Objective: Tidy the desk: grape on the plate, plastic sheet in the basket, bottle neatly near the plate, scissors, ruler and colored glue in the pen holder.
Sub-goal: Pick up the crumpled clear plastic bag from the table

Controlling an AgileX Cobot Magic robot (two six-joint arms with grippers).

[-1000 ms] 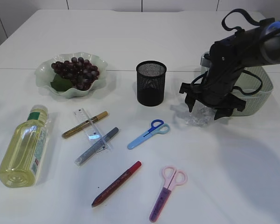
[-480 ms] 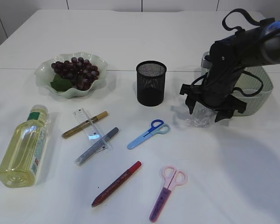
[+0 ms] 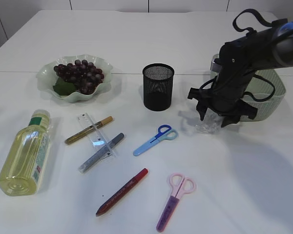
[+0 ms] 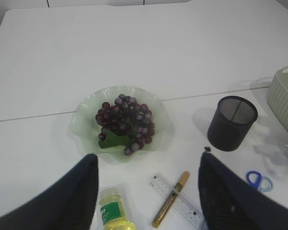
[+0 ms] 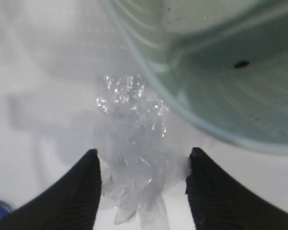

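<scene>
The crumpled clear plastic sheet [image 3: 207,124] [image 5: 134,139] lies on the table beside the green basket [image 3: 273,97] [image 5: 221,86]. My right gripper [image 3: 216,117] [image 5: 144,153] is lowered over it, open, one finger on each side of the sheet. My left gripper [image 4: 149,158] hangs open and empty above the ruler [image 4: 177,199] and the lying bottle [image 3: 26,153] [image 4: 113,213]. The grape bunch [image 3: 79,75] [image 4: 125,124] rests in the plate [image 3: 103,63]. Blue scissors [image 3: 155,140], pink scissors [image 3: 176,201], ruler [image 3: 95,134] and gold [image 3: 88,130], silver [image 3: 101,152] and red [image 3: 122,191] glue pens lie loose. The black mesh pen holder [image 3: 158,87] stands upright.
The pen holder [image 4: 231,123] stands between the plate and the basket [image 4: 284,96]. The blue scissors [image 4: 259,180] lie just left of the plastic sheet. Bare white table stretches along the front right and the whole back.
The right gripper's fingers have drawn closer together around the plastic sheet. Nothing else on the table has moved.
</scene>
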